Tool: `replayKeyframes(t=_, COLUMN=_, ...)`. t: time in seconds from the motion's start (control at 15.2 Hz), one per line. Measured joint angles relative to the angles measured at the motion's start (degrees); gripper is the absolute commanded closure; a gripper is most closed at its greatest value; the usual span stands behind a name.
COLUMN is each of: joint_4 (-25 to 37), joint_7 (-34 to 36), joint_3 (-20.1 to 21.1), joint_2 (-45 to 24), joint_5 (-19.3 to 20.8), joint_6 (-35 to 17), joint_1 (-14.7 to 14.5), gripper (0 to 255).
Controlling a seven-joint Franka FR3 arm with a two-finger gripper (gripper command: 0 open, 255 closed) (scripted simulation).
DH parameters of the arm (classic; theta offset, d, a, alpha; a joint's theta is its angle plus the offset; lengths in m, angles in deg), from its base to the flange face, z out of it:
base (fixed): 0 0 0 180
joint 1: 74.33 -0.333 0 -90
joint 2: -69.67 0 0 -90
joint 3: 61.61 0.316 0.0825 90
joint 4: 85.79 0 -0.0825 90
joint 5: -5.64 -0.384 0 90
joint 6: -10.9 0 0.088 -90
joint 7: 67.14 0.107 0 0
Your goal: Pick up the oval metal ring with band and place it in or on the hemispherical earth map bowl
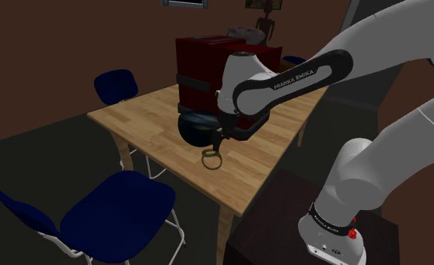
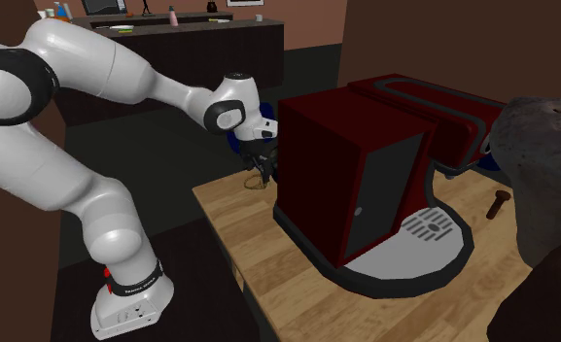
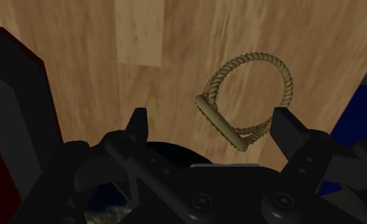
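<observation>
Reach step here, nothing picked up yet. My black two-finger gripper (image 3: 210, 127) is spread wide and empty, hanging just over the twisted olive-gold oval ring with its straight bar band (image 3: 221, 122). The ring lies flat on the light wooden table (image 1: 132, 113), just beside the dark hemispherical bowl (image 1: 196, 128). It sits nearer one finger, so my guess for next: centre up, drop, squeeze.

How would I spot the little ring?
Find the wooden table with the big red machine. Beside the dark round bowl next to it lies a small brownish ring, twisted like rope, with a straight bar on one side.
</observation>
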Motion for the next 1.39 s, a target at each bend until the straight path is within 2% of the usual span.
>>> replayKeyframes(t=0.46, joint_4=-2.4, joint_7=0.6, joint_3=0.7, joint_2=-4.7, joint_5=0.1, joint_6=-7.5, joint_1=0.0, gripper=0)
replayKeyframes(t=0.92, joint_4=-2.5, joint_7=0.7, joint_3=0.8, joint_2=-5.3, joint_5=0.2, joint_6=-8.1, joint_1=0.0, gripper=0)
replayKeyframes(t=0.99, joint_4=-2.5, joint_7=0.7, joint_3=0.8, joint_2=-5.3, joint_5=0.2, joint_6=-8.1, joint_1=0.0, gripper=255)
replayKeyframes(t=1.39, joint_4=-2.5, joint_7=0.7, joint_3=0.8, joint_2=-5.3, joint_5=0.2, joint_6=-8.1, joint_1=0.0, gripper=255)
